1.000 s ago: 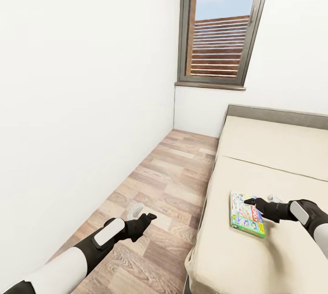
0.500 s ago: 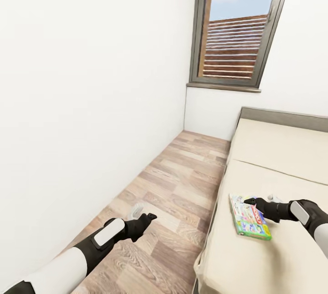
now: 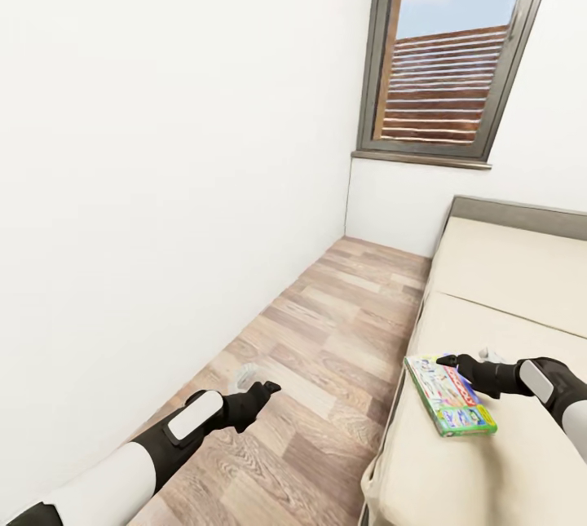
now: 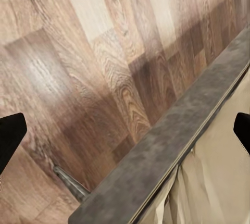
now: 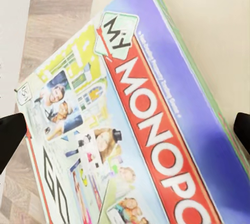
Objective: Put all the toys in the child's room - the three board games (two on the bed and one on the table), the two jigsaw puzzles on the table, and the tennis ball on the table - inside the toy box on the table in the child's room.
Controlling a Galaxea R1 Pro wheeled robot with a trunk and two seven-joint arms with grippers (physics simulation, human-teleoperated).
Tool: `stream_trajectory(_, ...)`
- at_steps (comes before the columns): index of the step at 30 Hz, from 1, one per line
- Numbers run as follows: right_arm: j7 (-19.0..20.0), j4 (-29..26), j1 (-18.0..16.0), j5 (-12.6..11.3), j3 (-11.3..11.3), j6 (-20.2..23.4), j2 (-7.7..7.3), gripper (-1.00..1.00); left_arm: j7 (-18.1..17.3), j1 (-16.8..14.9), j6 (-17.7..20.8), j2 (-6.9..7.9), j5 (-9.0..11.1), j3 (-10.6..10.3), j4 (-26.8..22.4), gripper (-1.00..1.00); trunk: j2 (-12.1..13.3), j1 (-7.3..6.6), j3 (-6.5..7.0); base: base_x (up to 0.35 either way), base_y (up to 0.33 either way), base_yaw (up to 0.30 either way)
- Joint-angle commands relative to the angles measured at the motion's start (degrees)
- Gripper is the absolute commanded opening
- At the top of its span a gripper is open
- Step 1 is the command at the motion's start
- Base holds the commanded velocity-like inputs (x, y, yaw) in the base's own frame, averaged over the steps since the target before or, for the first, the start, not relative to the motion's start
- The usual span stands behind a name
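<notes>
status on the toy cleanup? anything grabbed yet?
Nothing looks done. In hand: the right hand hovers open over the My Monopoly board game, which lies flat near the edge of the bed; the fingertips sit wide at the right wrist view's edges, not gripping it. The left hand is open over the wood floor. Left: grasp this game and carry it to the toy box, then the remaining toys.

board game [image 3: 449, 395] lying flat on the bed [image 3: 505, 444] near its left edge, right gripper [image 3: 447, 361] just above it, left gripper [image 3: 269, 387] out over the floor [image 3: 326, 363] left of the bed, wall [image 3: 163, 143] further left, window [image 3: 456, 53] behind
</notes>
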Motion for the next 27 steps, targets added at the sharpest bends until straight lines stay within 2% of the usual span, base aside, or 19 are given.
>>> stream_trajectory(1,0.1,0.0,0.0,0.1,-0.3,0.3,-0.02,1.0,0.3,-0.1,-0.1,0.09,0.6,-0.3,-0.1,1.0,0.0,-0.01,0.0,0.0,0.0,0.185)
stream_trajectory(6,0.1,0.0,0.0,0.1,-0.3,0.3,0.0,1.0,0.3,-0.1,0.0,0.21,0.7,-0.3,-0.1,1.0,0.0,-0.01,0.15,0.0,0.0,0.116)
stream_trajectory(16,0.1,0.0,0.0,0.1,-0.3,0.3,-0.02,1.0,-0.1,0.2,0.0,0.46,0.6,-0.5,-0.6,1.0,0.0,-0.01,0.18,0.0,0.0,0.011)
stream_trajectory(22,0.1,0.0,0.0,0.1,-0.2,0.3,0.02,1.0,-3.3,1.4,0.0,0.94,0.3,-0.6,-0.8,1.0,0.0,-0.01,0.18,-0.005,0.0,0.0)
stream_trajectory(27,0.0,0.0,0.0,0.2,-0.2,0.3,0.05,1.0,-3.8,1.9,-0.1,0.94,0.3,-0.5,-0.8,1.0,0.0,-0.01,0.18,-0.195,0.003,0.0)
